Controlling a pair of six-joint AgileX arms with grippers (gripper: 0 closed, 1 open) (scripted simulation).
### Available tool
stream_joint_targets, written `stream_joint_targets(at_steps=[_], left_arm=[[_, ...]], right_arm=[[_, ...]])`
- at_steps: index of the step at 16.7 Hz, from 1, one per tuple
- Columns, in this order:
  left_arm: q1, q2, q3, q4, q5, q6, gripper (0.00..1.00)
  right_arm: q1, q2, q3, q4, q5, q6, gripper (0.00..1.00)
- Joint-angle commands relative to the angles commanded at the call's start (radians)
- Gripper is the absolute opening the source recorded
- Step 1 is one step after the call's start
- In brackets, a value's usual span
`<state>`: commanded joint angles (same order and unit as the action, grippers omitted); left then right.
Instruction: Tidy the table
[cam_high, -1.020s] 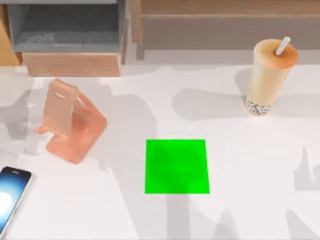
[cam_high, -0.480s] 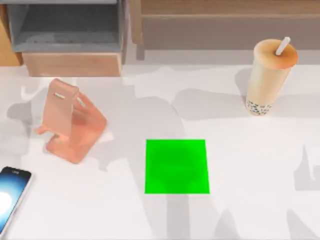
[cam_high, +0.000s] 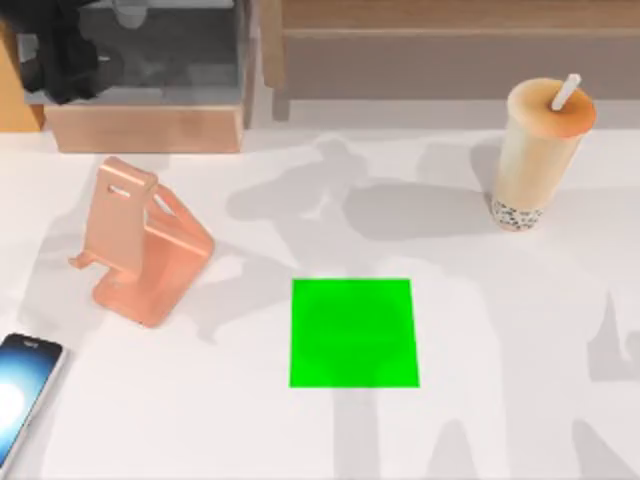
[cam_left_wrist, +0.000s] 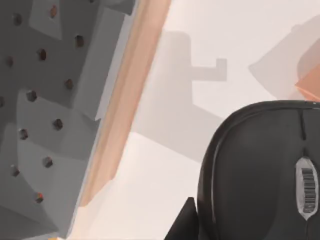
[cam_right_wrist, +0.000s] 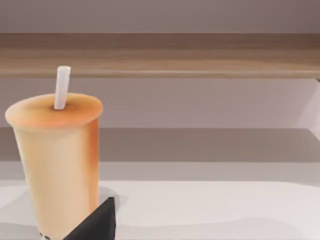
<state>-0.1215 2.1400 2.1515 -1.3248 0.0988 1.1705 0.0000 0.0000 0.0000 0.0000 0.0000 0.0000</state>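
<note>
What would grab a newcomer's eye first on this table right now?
Most striking is the bright green square patch at the middle of the white tabletop. Next come the tall orange bubble-tea cup with a white straw at the far right and the salmon-pink phone stand at the left. A black computer mouse looms in the left wrist view, beside the wooden shelf unit.

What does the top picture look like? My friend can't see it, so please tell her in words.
A white table seen from above holds a bright green square, a pink phone stand to its left, a phone at the left edge and a bubble tea cup with a straw at the right. Behind stands a wooden shelf, with something black over its grey compartment.
</note>
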Motion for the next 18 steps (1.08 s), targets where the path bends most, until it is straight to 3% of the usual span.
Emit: stream_joint_targets(at_steps=[6, 12, 15, 18], left_arm=[[-0.304, 0.038, -0.07, 0.1, 0.021, -0.755, 0.0], [-0.545, 0.085, -0.224, 0.196, -0.014, -1.47, 0.0], [-0.614, 0.1, -0.302, 0.225, -0.047, -1.722, 0.0], [-0.651, 0.11, -0.359, 0.237, -0.079, -1.879, 0.0]], right_arm=[[0.0, 0.0, 0.0, 0.0, 0.0, 0.0, 1.0], [0.0, 0.0, 0.0, 0.0, 0.0, 0.0, 1.0], [0.0, 0.0, 0.0, 0.0, 0.0, 0.0, 1.0], [0.0, 0.0, 0.0, 0.0, 0.0, 0.0, 1.0]])
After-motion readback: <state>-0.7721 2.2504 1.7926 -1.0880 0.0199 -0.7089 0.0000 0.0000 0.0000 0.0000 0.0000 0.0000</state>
